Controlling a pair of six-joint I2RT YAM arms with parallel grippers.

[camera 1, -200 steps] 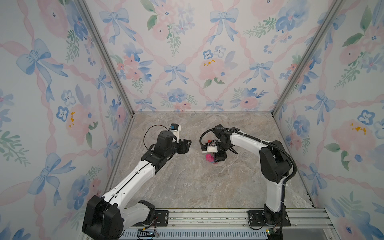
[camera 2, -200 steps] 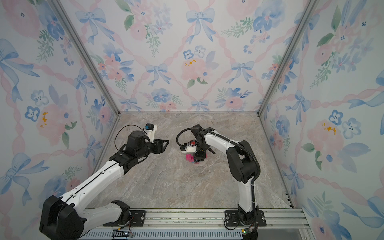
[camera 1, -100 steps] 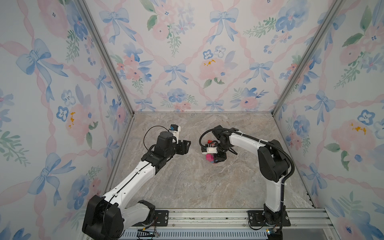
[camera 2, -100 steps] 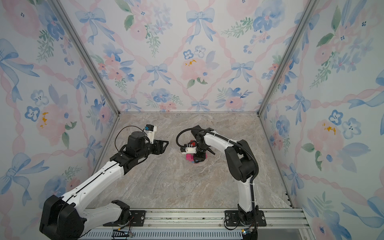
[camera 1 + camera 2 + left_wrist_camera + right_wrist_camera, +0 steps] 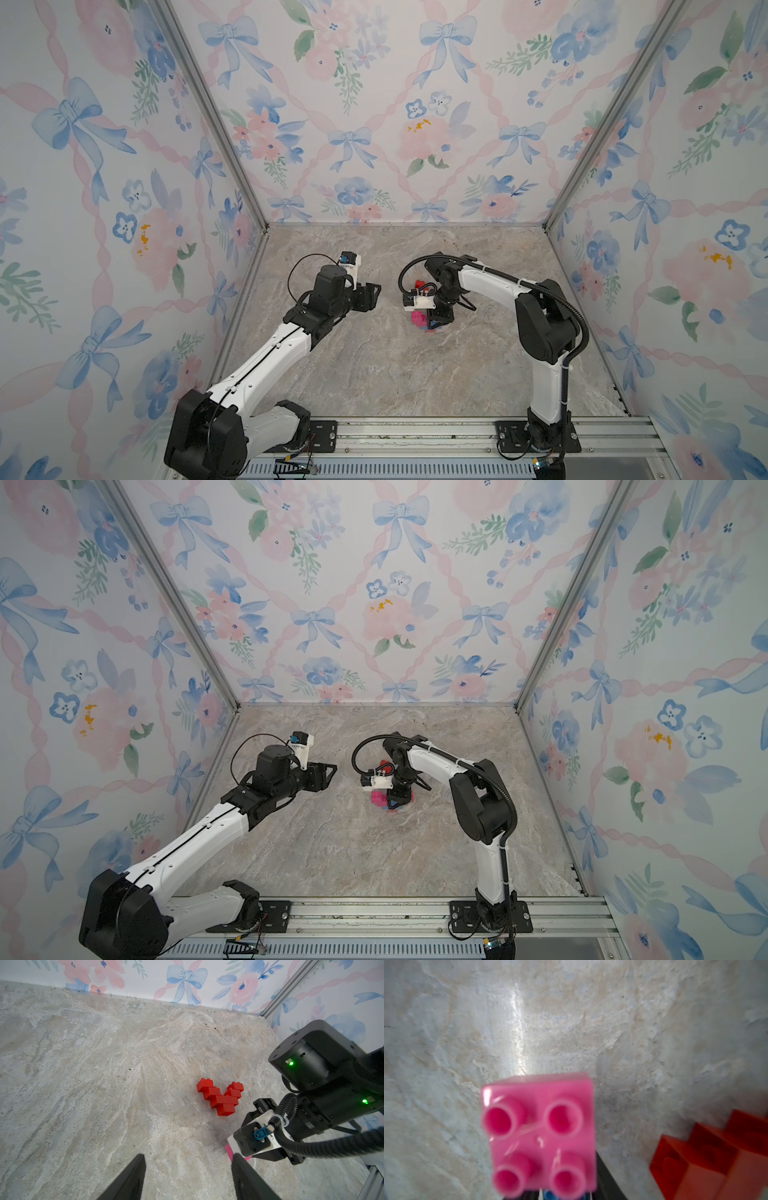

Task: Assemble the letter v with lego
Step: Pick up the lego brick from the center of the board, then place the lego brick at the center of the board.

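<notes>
Hovering over the pink brick (image 5: 538, 1132), grip impossible to tell, the right gripper (image 5: 439, 322) faces red bricks (image 5: 220, 1097) just toward the desk's (image 5: 374, 374) back edge.

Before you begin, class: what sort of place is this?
Likely a robot training booth: left arm and right arm mounted on a metal rail, floral walls boxing in a marble-look tabletop, red lego laid out.

Top views high at front, angled down, whole scene, L wrist mid-range, R wrist close-up, share red lego (image 5: 220, 1097)
</notes>
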